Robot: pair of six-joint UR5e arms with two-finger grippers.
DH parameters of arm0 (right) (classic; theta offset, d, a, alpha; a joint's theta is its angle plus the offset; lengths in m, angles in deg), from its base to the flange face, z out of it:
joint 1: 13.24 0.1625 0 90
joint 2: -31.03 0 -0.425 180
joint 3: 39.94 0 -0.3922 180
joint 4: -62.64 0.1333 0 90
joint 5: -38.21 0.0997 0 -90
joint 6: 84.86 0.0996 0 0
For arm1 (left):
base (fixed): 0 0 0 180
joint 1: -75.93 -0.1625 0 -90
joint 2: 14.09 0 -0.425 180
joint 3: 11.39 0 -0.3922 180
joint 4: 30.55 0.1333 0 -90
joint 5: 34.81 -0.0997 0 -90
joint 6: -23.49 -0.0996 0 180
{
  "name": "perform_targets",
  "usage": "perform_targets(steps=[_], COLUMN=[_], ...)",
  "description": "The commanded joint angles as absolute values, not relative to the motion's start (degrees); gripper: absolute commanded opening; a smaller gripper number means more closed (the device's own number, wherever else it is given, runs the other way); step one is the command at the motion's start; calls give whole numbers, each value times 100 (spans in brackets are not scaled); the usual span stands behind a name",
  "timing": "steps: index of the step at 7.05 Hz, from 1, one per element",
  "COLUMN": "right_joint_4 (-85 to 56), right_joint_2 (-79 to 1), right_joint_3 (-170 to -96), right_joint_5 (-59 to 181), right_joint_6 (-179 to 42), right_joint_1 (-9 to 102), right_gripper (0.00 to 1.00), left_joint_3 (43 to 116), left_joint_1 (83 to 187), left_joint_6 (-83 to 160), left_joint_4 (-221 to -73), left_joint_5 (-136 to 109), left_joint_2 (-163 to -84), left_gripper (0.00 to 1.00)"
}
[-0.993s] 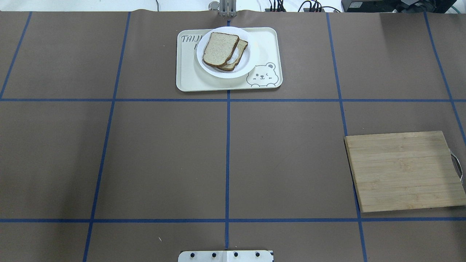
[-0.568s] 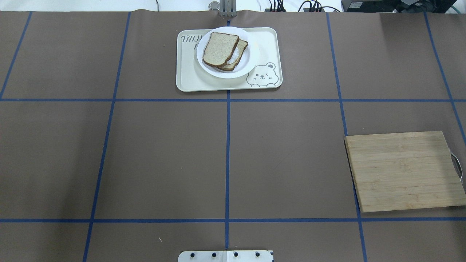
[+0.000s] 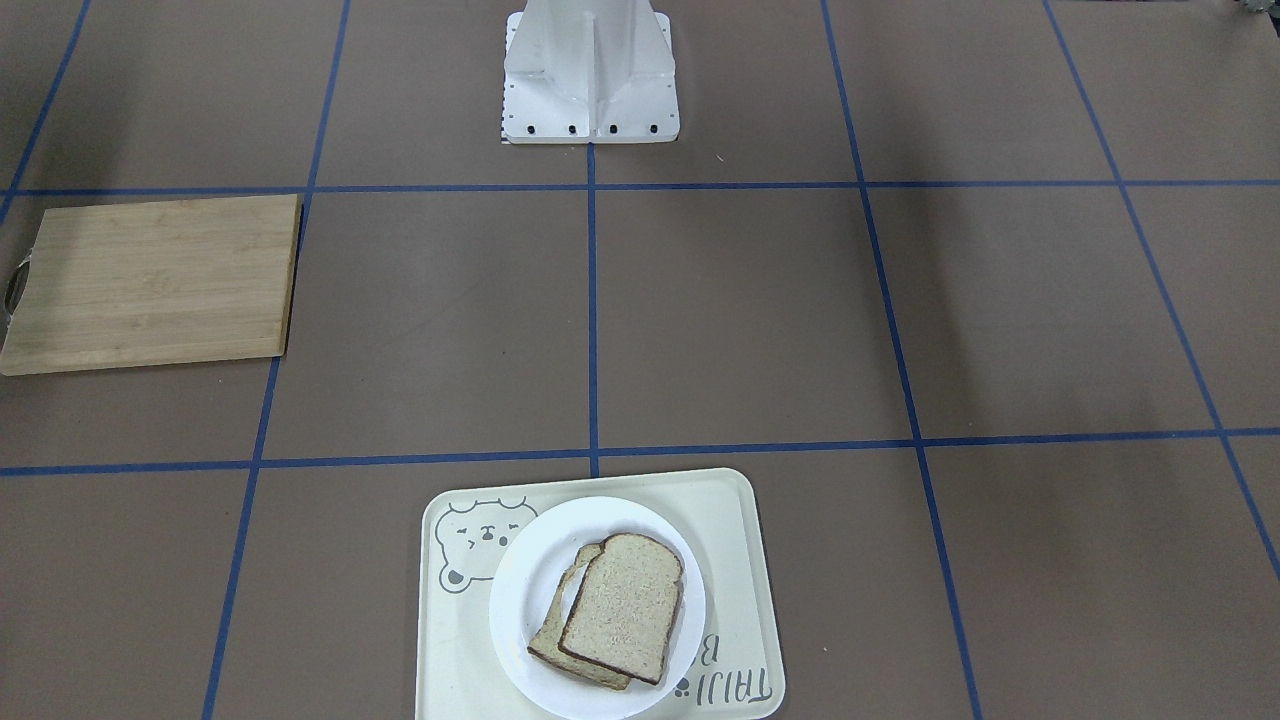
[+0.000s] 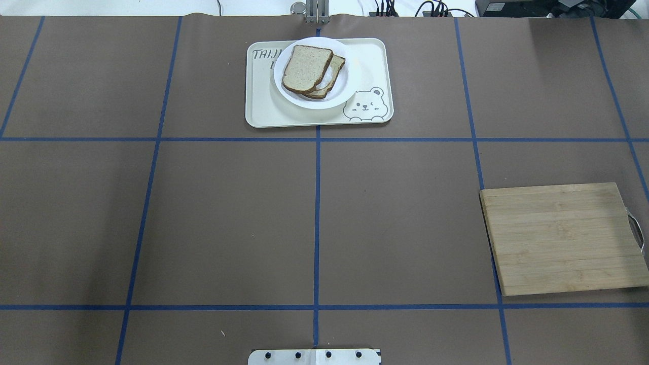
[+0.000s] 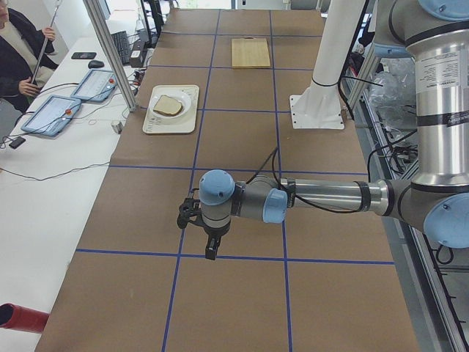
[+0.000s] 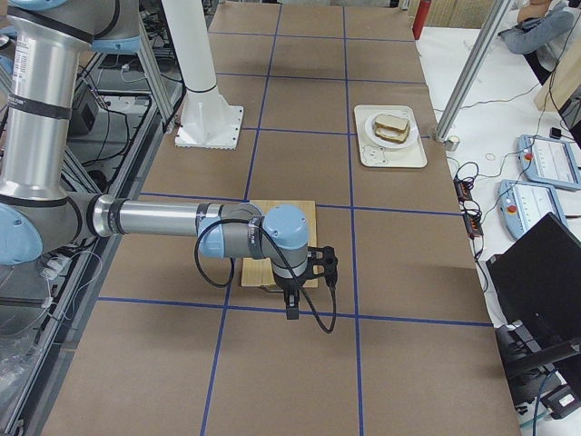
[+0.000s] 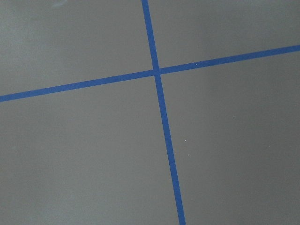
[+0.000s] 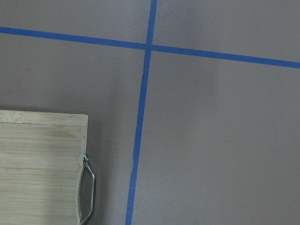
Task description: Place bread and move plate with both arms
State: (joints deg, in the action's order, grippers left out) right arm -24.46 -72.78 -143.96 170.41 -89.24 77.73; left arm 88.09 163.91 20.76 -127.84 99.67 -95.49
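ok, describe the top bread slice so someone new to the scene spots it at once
On the table, opposite the robot's base, lies a cream tray with a bear drawing. A round white plate on it holds two overlapping bread slices. Yours is the top slice, fully visible; the lower slice only peeks out beneath it.

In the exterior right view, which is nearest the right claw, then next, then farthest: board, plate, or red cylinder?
1. Board, just beside the right claw.
2. Plate, halfway up, on the right.
3. Red cylinder, far away at the top.
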Motion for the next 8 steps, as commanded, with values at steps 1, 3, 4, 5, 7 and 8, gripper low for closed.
perform_targets(steps=[1,3,4,5,7,8], right_joint_4=[-2455,-2446,-2455,-2455,-2455,-2446], right_joint_2=[-7277,-7277,-7277,-7277,-7269,-7269], right_joint_3=[-14383,-14383,-14374,-14374,-14383,-14383], right_joint_5=[17048,17048,17048,17048,17048,17048], right_joint_6=[-8917,-8917,-8917,-8917,-8917,-8917], right_joint_1=[7773,7773,7773,7773,7773,7773], right_gripper=[100,100,100,100,100,100], left_joint_3=[8836,8828,8828,8836,8854,8854], left_joint_1=[16391,16399,16399,16391,16391,16391], left_joint_6=[2076,2076,2094,2103,2111,2111], left_joint_4=[-12784,-12775,-12775,-12775,-12775,-12784], left_joint_5=[9967,9958,9958,9836,9536,9545], left_joint_2=[-9531,-9522,-9522,-9530,-9548,-9539], left_gripper=[99,99,99,99,99,99])
